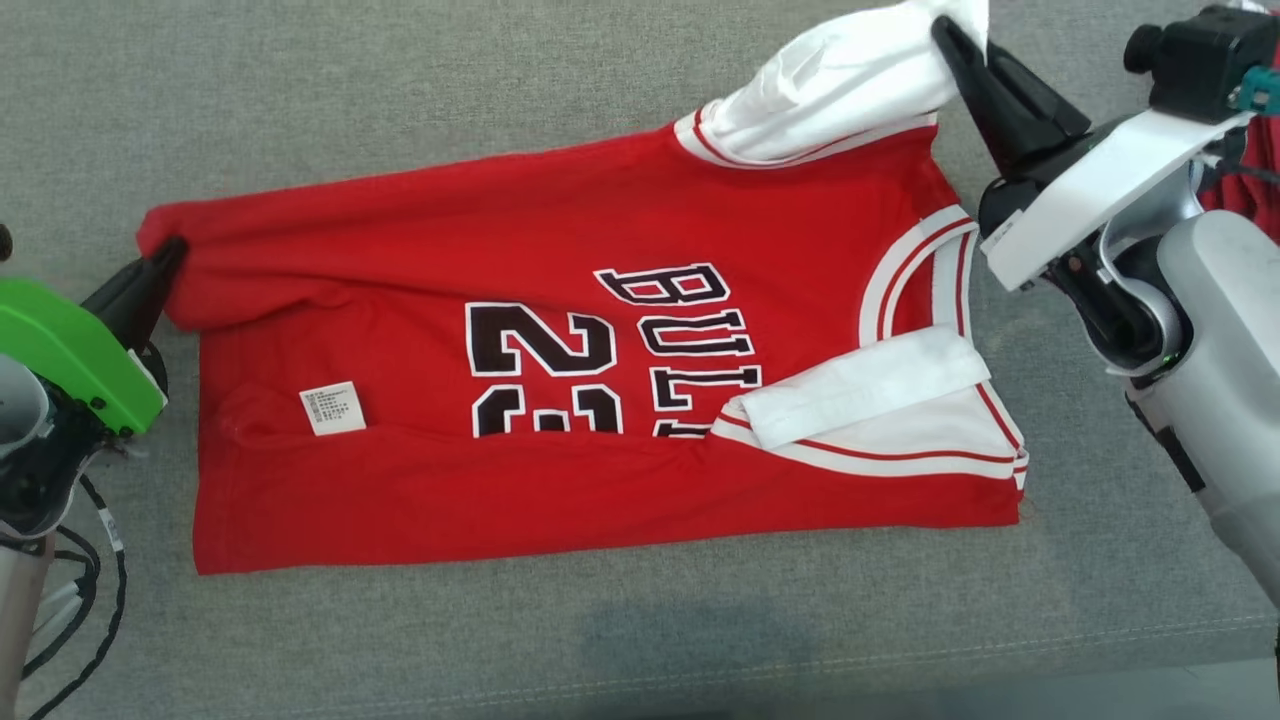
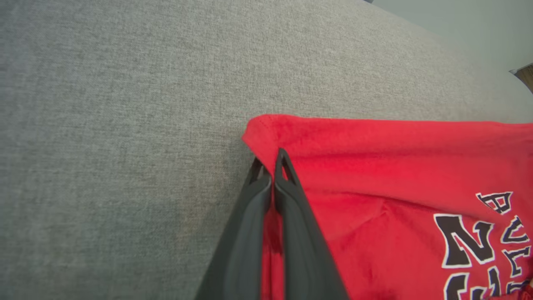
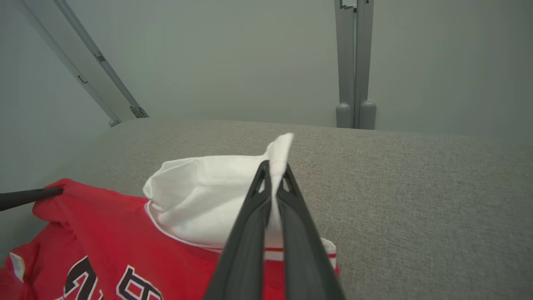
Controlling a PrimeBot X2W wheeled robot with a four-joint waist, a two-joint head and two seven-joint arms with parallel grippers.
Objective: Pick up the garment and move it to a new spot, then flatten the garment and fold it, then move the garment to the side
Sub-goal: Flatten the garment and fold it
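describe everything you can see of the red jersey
The jersey is red knit with white, red-striped trim, black white-edged lettering and a white care label near the hem. It lies mostly flat on the grey fabric surface. The left end effector is shut on a hem corner; the right end effector is shut on one raised white sleeve.
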